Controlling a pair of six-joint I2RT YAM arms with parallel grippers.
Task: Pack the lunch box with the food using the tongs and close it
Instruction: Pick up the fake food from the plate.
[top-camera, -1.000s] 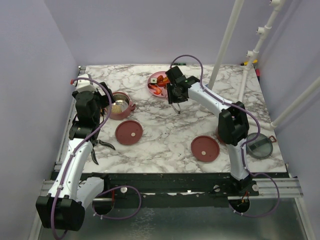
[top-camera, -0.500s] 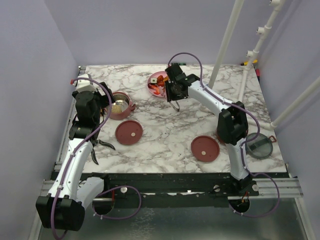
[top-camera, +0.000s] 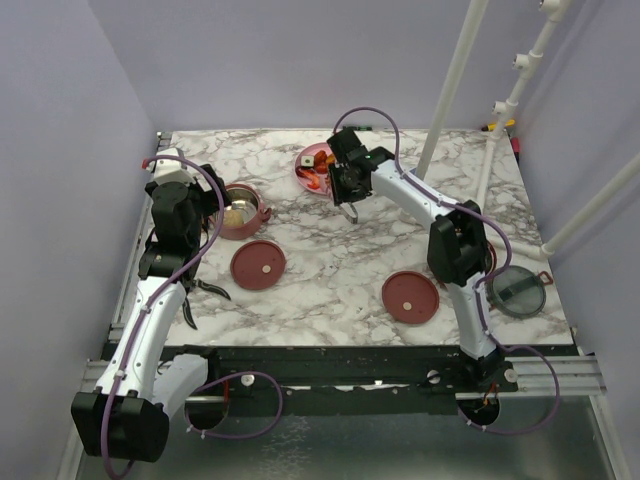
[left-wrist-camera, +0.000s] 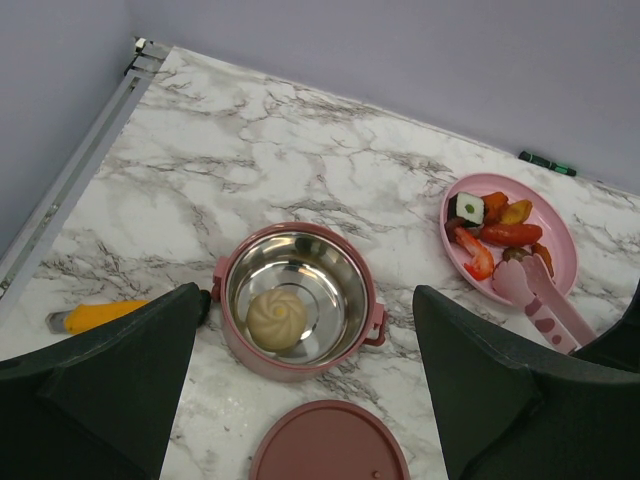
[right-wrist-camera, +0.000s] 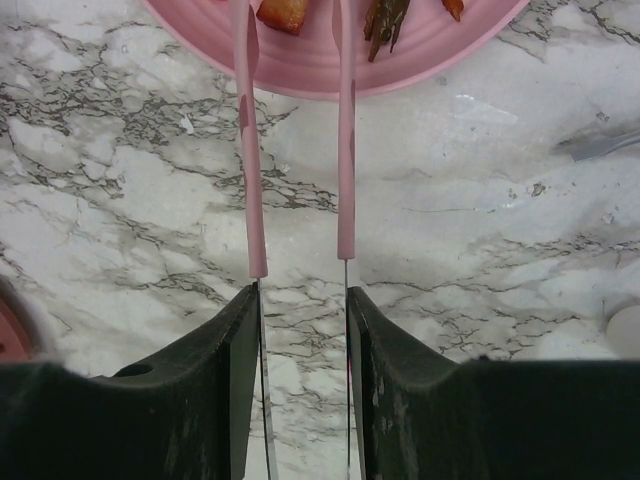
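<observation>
Our right jaws, pinching the tongs (right-wrist-camera: 245, 150), have edged their tips farther over the plate (left-wrist-camera: 562, 255) of food (left-wrist-camera: 500, 233), ready to pick, while our left jaws hang spread above the lunch box (left-wrist-camera: 290, 368) at left.

Two red-brown disc lids (top-camera: 258, 264), one bowl (left-wrist-camera: 292, 368) (bun (left-wrist-camera: 277, 318) inside), one plate (left-wrist-camera: 560, 236).
</observation>
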